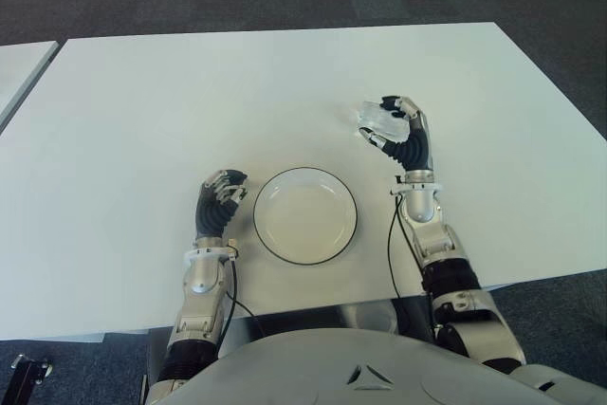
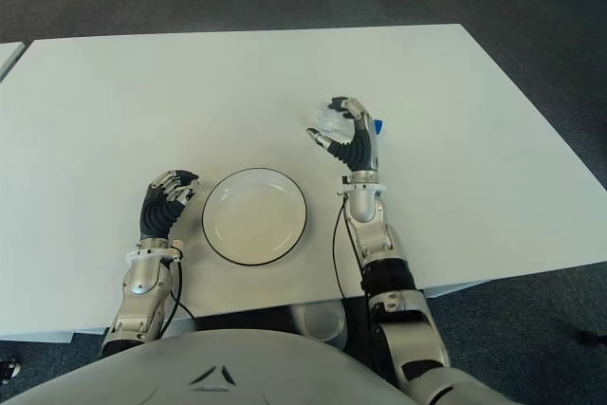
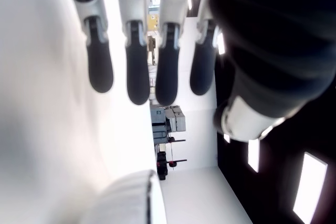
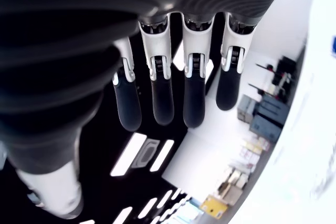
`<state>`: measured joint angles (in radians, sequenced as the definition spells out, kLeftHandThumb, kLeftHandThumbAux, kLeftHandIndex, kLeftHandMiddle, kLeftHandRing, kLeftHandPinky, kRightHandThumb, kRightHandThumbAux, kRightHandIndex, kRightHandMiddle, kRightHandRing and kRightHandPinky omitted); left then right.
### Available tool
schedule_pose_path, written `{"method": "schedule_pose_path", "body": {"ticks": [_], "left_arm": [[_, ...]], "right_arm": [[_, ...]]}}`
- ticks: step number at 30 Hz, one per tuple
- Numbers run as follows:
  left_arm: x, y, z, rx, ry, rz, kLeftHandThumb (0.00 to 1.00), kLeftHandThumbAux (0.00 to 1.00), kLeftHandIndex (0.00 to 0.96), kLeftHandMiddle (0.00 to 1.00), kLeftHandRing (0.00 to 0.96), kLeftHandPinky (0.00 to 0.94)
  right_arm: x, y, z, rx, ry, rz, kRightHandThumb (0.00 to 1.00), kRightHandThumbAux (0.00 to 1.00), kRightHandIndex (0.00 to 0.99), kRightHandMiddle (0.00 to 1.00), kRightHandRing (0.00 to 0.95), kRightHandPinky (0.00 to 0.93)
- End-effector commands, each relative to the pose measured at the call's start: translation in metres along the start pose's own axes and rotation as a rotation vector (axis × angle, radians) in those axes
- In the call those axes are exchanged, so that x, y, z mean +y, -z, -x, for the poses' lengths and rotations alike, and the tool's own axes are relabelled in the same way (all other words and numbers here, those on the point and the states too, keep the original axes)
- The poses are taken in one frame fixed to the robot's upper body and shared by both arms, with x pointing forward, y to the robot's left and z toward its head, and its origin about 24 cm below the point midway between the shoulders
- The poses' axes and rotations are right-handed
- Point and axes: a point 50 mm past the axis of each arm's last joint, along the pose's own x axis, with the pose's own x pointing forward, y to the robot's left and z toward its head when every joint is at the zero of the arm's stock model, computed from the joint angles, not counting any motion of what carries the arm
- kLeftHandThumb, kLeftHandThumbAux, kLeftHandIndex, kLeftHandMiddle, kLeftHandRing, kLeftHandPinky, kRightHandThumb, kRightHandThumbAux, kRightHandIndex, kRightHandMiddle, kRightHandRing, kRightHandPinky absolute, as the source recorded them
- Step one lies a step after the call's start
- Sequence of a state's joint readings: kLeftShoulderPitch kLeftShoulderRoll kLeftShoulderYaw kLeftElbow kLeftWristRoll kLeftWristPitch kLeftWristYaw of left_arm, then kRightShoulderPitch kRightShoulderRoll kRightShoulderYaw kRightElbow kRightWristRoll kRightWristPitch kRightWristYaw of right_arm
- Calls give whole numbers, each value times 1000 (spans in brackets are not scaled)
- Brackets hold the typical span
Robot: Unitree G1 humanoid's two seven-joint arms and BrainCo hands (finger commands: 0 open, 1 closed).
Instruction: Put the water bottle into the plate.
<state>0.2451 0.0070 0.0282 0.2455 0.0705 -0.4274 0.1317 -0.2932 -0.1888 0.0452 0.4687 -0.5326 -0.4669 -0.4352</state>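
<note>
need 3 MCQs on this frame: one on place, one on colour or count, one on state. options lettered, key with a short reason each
1. Where is the water bottle?
A. in the plate
B. at the right hand, beyond the plate's right side
C. beside the left hand

2. The plate is:
A. white, dark rim
B. all blue
C. red

3. The plate holds:
A. the bottle
B. a cup
C. nothing

Key: B, the bottle shows at the right hand; A, a dark line rings the white plate; C, its inside is bare, and the left hand is idle beside it.
</note>
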Motion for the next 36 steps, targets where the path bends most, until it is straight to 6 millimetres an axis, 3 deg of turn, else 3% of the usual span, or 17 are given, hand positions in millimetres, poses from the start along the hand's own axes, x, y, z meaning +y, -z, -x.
{"method": "schedule_pose_path", "body": {"ticks": [1, 12, 20, 28, 36], "left_arm": [[0, 1, 0, 4, -2, -14, 691, 725, 413, 415, 420, 434], [0, 0, 0, 2, -13, 18, 693, 723, 416, 421, 425, 431], [1, 2, 0, -9, -20, 22, 693, 723, 416, 419, 418, 426], [2, 4, 0, -11, -20, 14, 692, 724, 415, 420, 426, 435], [2, 5, 0, -10, -26, 18, 691, 725, 415, 419, 423, 434]], "right_arm": [[0, -1, -16, -52, 18, 122, 541, 602, 107, 204, 201, 219], [-2, -15, -51, -53, 7, 257, 584, 429, 3, 32, 37, 94], [-1, -16, -76, 21, -75, 359, 560, 325, 0, 1, 1, 9], [5, 11, -93, 181, -230, 484, 552, 237, 0, 0, 0, 0], [8, 18, -96, 250, -332, 567, 534, 193, 0, 0, 0, 0]]}}
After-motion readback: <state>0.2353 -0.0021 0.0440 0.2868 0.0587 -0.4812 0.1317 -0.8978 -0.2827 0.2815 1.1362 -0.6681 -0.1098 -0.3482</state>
